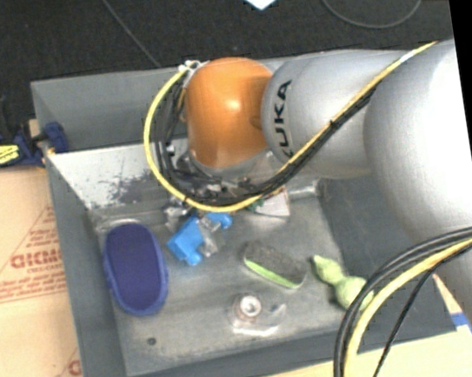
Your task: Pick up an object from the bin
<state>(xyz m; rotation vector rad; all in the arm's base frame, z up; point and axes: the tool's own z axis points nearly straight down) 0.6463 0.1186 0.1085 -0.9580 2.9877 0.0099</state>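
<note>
Inside the grey metal bin [83,250]: sloped walls on every side and a flat floor, with room between most things. Along the left wall, just clear of it, a dark blue oval thing [134,269], lying flat, long-ways front to back. Open floor in front of it and along the front wall, save for a clear plastic piece with a round pale cap [252,307] near the front middle. Further right, a flat green-edged grey pad [274,265], set at a slant, and a pale green lumpy thing [336,281] close against the right wall, beside the arm's cables. Over the back middle, under the orange wrist cover [223,113], the gripper [196,224], low above the floor and well off the back wall. Right at it, the small bright blue blocky thing [188,245]: angular, hard-looking, lighter than the oval, with a second blue bit just to its right among the metal parts. Cannot tell whether gripped or merely alongside, nor whether released or clenched, being masked by cover and cables. Bare floor left and front of the blue block, between it and the oval.
</note>
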